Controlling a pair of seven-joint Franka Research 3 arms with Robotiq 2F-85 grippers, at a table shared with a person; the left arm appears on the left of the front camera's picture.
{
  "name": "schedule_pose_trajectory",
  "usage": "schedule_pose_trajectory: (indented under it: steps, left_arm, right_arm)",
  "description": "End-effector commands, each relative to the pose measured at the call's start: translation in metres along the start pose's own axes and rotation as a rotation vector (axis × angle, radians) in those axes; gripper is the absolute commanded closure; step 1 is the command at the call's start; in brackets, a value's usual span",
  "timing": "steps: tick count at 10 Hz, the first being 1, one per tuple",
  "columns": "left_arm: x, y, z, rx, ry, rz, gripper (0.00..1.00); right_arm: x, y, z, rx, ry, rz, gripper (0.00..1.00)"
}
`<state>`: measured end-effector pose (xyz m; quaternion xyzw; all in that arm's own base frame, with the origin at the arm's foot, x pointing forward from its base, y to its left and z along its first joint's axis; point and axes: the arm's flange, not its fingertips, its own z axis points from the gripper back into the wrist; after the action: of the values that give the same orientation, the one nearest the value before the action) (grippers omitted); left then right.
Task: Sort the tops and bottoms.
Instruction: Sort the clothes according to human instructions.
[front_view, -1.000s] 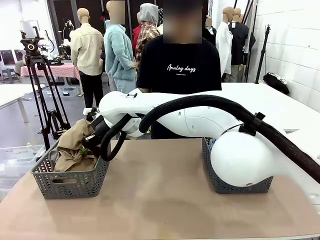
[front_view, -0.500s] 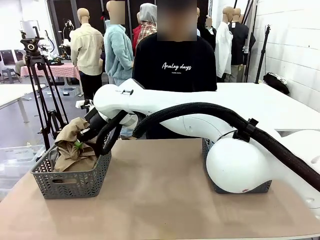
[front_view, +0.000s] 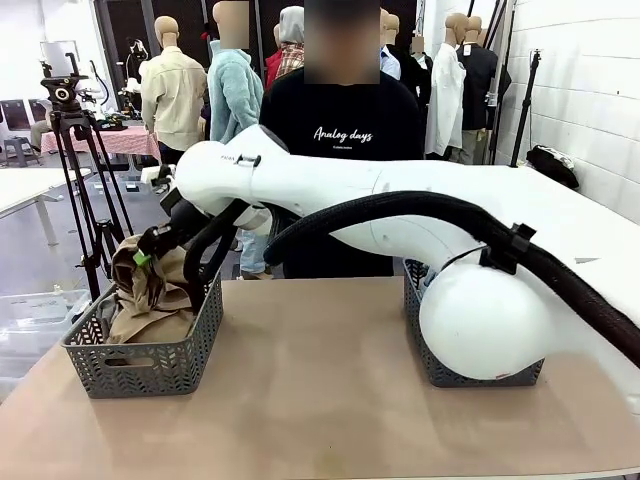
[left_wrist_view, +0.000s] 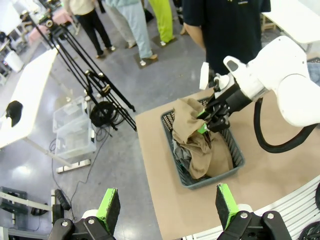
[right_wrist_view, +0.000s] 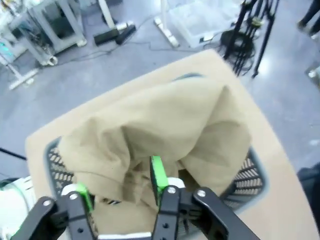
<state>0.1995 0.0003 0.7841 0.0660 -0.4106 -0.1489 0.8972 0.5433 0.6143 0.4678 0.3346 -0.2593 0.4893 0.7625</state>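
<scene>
Leftmost, the grey basket (front_view: 140, 365) sits on the table (front_view: 320, 400) and holds the tan khaki top (front_view: 150, 290), bunched into a mound rising above the basket rim. Right gripper (front_view: 148, 250) hangs just over that basket, reaching across from the right arm (front_view: 330, 205). In the right wrist view the right gripper (right_wrist_view: 122, 186) has its green pads parted, with a fold of the tan khaki top (right_wrist_view: 165, 130) between and just under them; can't tell if the cloth is pinched or free. Left wrist view: left gripper (left_wrist_view: 167, 205) is wide open, nothing between its fingers, high and well apart from the basket (left_wrist_view: 200, 150). Far right of the basket, a second grey basket (front_view: 470, 365) sits partly behind the right arm's base.
</scene>
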Motion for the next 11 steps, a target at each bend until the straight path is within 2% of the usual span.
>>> schedule_pose_trajectory:
  steps: [1,5,9,11]
  left_arm:
    - [0.002,0.001,0.001,-0.006,-0.005,-0.002,0.0]
    - [0.002,0.001,0.001,-0.006,-0.005,-0.002,0.0]
    - [0.002,0.001,0.001,-0.006,-0.005,-0.002,0.0]
    - [0.002,0.001,0.001,-0.006,-0.005,-0.002,0.0]
  right_arm:
    - [-0.02,0.016,0.024,-0.088,0.009,-0.025,0.0]
    - [-0.031,0.019,0.046,-0.118,-0.027,-0.048,0.0]
    - [-0.033,-0.004,0.032,-0.04,-0.001,-0.09,0.0]
    - [-0.027,0.005,0.031,-0.089,-0.004,-0.057,0.0]
